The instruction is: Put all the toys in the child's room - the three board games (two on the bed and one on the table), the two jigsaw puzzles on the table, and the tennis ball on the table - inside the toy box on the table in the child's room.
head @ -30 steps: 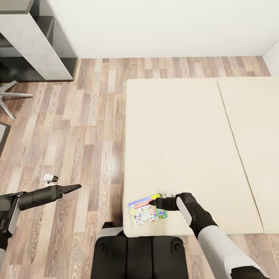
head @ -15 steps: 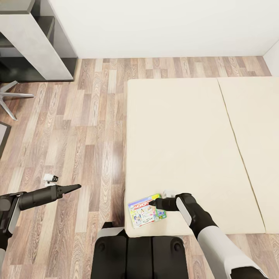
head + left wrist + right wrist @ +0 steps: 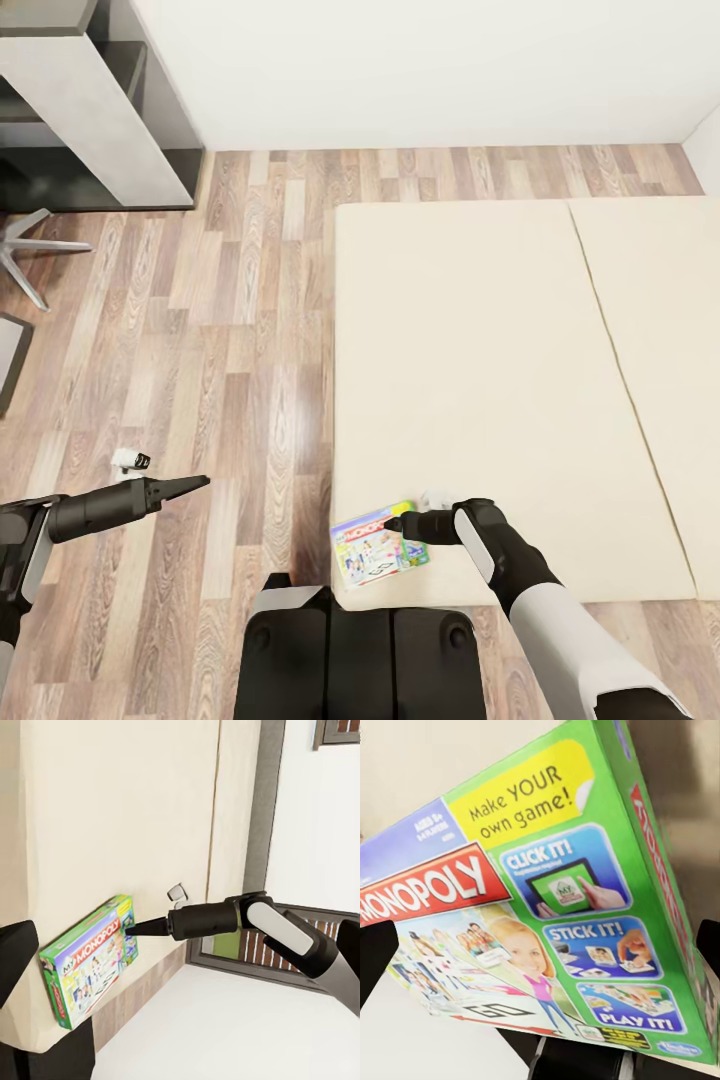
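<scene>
one board game (image 3: 547, 907), box lettering legible close-up

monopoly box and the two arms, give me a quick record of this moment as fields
board game: Monopoly box, held up over the bed's near corner
bed: beige mattress
right gripper: holding the box at its edge
left gripper: over the wood floor, holding nothing, fingers wide apart
small object: white and black part of the left arm
</scene>
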